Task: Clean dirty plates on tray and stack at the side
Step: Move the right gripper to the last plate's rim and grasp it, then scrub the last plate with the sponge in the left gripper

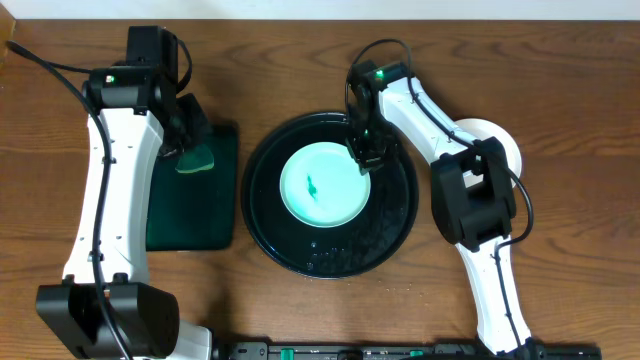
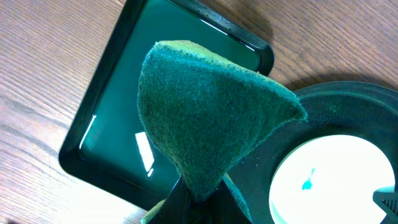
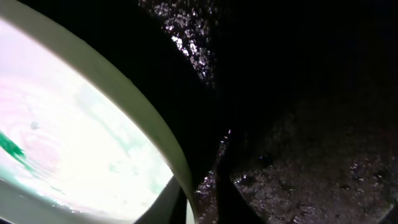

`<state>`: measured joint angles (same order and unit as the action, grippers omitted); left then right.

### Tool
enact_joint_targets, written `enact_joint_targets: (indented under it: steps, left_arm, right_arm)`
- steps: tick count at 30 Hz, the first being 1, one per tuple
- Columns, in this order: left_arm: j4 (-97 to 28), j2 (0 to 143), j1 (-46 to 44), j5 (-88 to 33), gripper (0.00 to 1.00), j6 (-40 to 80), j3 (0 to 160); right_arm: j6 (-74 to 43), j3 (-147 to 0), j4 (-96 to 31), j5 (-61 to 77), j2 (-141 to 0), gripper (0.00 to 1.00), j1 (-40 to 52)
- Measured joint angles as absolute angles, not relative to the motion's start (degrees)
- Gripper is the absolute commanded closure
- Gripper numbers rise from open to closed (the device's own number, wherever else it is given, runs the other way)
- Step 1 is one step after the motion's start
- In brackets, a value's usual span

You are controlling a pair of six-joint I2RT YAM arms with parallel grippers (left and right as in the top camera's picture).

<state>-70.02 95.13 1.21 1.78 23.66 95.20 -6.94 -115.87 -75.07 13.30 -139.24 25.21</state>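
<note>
Near edge of the round black tray [image 1: 262, 215]: its floor is beaded with water and glistening, so expect it to be slick.

One plate [image 1: 335, 205] lies flat at about the tray's centre. A small teal smear [image 1: 313, 186] at its middle means it is not yet clean.

The right gripper [image 1: 366, 158] is down at the plate's far-right rim. In the right wrist view the pale rim runs to the foot of the frame against dark fingers. I cannot tell whether the jaws pinch the rim or only stand beside it.

The left gripper [image 1: 190, 148] is over the small rectangular tray [image 1: 170, 225]. Its jaws are closed on a green sponge [image 2: 205, 106], folded to a cone and hanging clear.

Further right, on the table [image 1: 560, 60], another pale plate [image 1: 507, 143] is mostly hidden under the right arm. This is likely the stacking spot.

Step in hand, as judged: wipe the smear.
- Steady the rim with the right gripper first, since the plate may skate on the wet floor.
- Lift the sponge over the raised rim and land it on the teal mark.
- Press lightly and use short circling strokes.
- Keep the sponge clear of the right fingers.
</note>
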Motion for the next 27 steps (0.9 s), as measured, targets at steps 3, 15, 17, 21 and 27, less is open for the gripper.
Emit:
enact_joint_targets:
  steps: [3, 15, 17, 21, 27]
  left_arm:
    - [-69.8, 95.13, 1.02, 0.75, 0.93, 23.66, 94.78]
    - [-51.55, 95.66, -12.38, -9.87, 0.93, 26.87, 74.65]
    - [-48.56, 96.64, -15.07, -10.39, 0.93, 28.45, 72.93]
    - [-45.1, 101.38, -19.42, -10.85, 0.93, 31.2, 72.71]
    - [-43.42, 110.19, -20.27, -13.41, 0.93, 32.77, 72.79]
  right_arm:
    - [-7.29, -115.28, -74.52, 14.11, -138.82, 0.99, 25.26]
    - [-10.39, -108.38, -66.94, 14.92, -135.24, 0.99, 25.15]
    - [-10.5, -108.25, -66.81, 15.03, -135.13, 0.99, 25.15]
    - [-10.55, -108.25, -66.78, 15.18, -135.13, 0.99, 25.15]
    - [-10.55, -108.2, -66.35, 15.4, -135.13, 0.99, 25.15]
